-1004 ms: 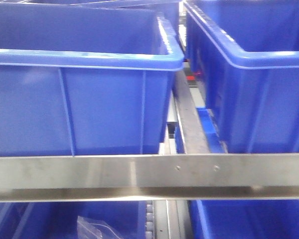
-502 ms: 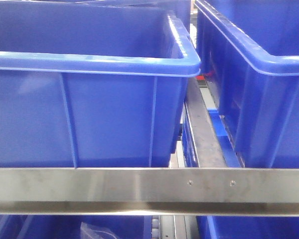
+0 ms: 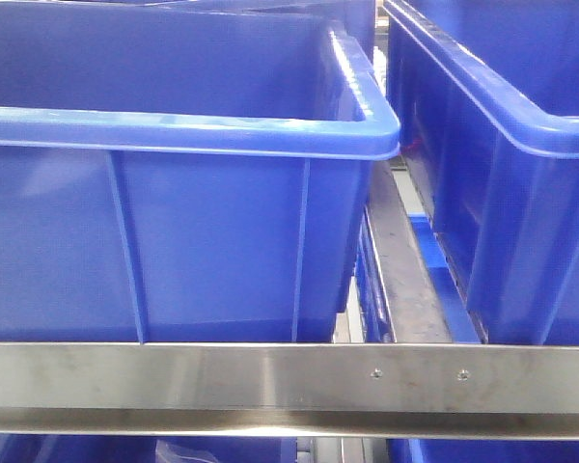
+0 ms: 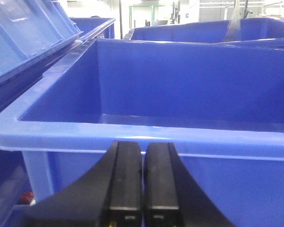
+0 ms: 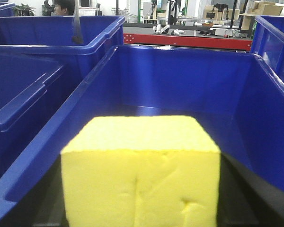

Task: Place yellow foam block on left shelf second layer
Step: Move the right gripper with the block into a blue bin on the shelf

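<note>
Bins sit larger and lower than before; matte yellow foam block [image 5: 141, 172] fills lower center, right claw's grip untellable; left gripper [image 4: 143, 182] pressed closed before a glossy blue bin [image 4: 132, 135].

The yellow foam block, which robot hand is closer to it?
Right. The yellow foam block fills the right wrist view, apparently held there. The left gripper is shut, facing a blue bin.

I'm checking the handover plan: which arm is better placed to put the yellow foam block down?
The right. Its wrist view shows the yellow foam block right at that hand, over a blue bin. The left hand is shut, empty, in front of another blue bin's rim.
</note>
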{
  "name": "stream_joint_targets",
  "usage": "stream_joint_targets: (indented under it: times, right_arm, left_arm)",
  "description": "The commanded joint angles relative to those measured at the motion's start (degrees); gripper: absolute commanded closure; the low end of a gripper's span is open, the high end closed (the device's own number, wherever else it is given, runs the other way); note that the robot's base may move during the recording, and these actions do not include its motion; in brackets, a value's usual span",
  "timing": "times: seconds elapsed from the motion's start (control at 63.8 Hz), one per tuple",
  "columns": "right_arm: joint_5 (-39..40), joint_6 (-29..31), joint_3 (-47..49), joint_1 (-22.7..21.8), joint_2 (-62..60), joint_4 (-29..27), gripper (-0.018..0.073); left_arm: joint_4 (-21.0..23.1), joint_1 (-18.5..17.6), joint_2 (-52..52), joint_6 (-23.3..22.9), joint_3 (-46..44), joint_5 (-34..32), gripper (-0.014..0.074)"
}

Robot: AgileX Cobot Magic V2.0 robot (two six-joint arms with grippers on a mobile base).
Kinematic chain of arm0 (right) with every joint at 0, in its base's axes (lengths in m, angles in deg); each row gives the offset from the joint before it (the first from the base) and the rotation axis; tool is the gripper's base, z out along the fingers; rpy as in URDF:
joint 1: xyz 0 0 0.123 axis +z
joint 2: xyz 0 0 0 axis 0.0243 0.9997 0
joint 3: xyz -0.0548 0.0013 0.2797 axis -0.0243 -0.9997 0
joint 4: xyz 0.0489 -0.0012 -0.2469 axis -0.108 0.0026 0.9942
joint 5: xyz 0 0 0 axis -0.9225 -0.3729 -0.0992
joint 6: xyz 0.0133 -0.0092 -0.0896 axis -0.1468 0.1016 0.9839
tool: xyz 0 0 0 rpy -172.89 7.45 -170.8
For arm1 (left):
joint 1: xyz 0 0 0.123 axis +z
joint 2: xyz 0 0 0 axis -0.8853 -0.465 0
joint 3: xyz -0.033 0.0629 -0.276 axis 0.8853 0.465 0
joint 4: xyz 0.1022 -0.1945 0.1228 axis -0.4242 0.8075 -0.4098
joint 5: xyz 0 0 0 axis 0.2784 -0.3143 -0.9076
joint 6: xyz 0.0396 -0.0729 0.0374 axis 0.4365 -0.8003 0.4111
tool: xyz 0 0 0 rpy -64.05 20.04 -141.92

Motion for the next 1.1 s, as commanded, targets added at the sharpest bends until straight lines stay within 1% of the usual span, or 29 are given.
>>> stream_joint_targets:
  times: [0.0,0.8,0.957,1.082]
  right_arm:
    - [5.34,0.0,1.57,-0.29,0.56,0.57,0.0039]
    - [6.87,0.0,1.57,-0.29,0.61,0.57,0.0041]
    - [7.24,0.0,1.86,-0.29,2.83,0.57,0.0041]
    - [8.05,0.0,2.47,-0.29,7.4,0.57,0.0041]
  left_arm:
    - [0.32,-0.06,1.15,-0.19,1.53,-4.68,0.0472]
    - [0.32,-0.06,1.15,-0.19,1.53,-4.68,0.0472]
    - [0.32,-0.06,1.15,-0.19,1.53,-4.68,0.0472]
    - [0.32,-0.06,1.15,-0.19,1.53,-4.68,0.0472]
